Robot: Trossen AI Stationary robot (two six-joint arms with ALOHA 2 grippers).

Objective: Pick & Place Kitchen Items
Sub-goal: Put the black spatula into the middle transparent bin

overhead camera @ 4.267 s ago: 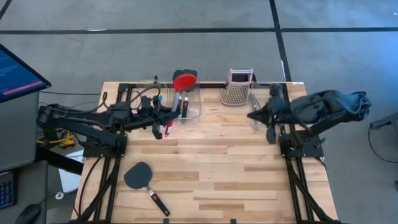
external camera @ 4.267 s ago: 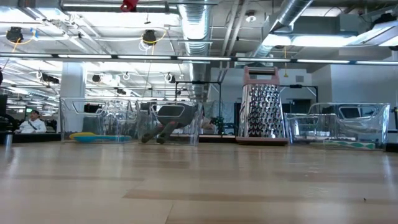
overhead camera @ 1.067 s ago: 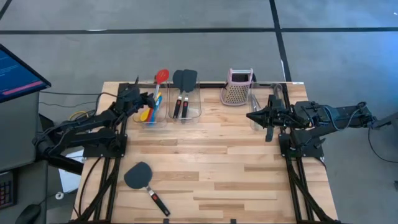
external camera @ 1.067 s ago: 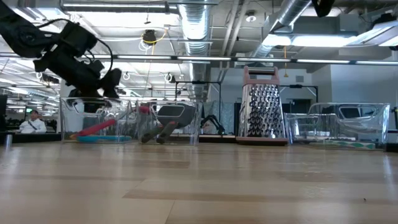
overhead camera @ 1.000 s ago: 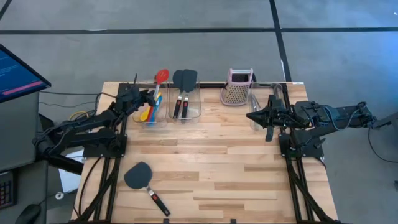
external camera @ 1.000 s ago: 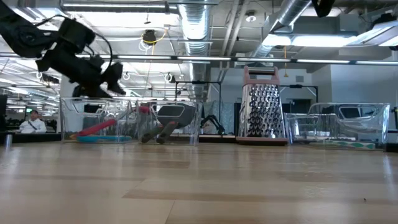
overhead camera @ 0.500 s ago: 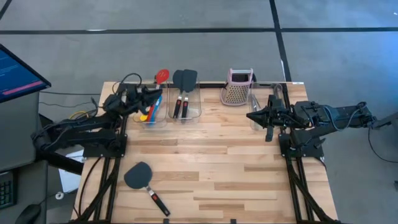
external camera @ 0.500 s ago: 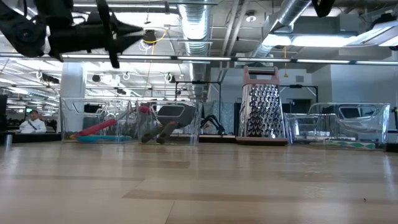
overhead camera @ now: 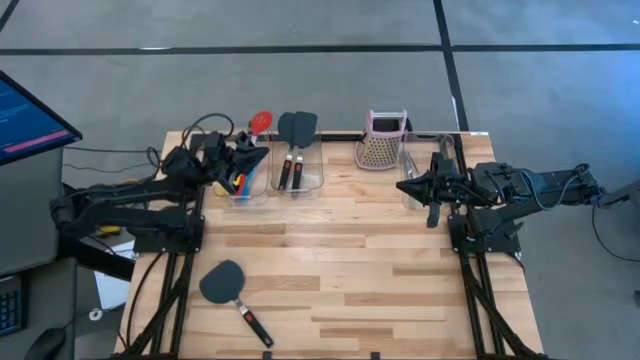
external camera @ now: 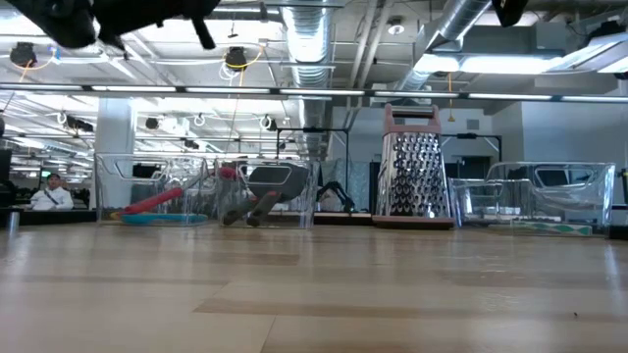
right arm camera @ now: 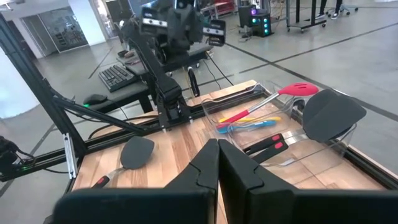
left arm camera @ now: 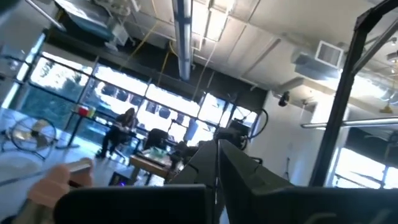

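**Red spoon is in its bin; left arm has let go and pulled up**

Over the last second I have watched the left gripper (overhead camera: 258, 152) lift away from the leftmost clear bin (overhead camera: 243, 194) and swing up, its fingers going from spread wide to pressed together with nothing between them. In the low view it has climbed from just above the bin to the very top of the picture. The red spoon (overhead camera: 260, 122) stayed behind, so I read that placement as finished.

The red spoon now leans in that bin, its bowl poking over the far rim and its long handle slanting down among the small yellow and blue spoons (right arm camera: 255, 126). In the next bin along, two black spatulas (overhead camera: 296, 127) lie with their black-red handles toward the near side.

What I judge is left: the third black spatula (overhead camera: 223, 282), lying flat on the tabletop (overhead camera: 380, 260) near the front left, well apart from the bins, blade toward the back, handle angled toward the near edge. It looks like the next pick for the left arm.

The right gripper (overhead camera: 404, 185) waits beside the right-hand bin, fingers pressed together, holding nothing.
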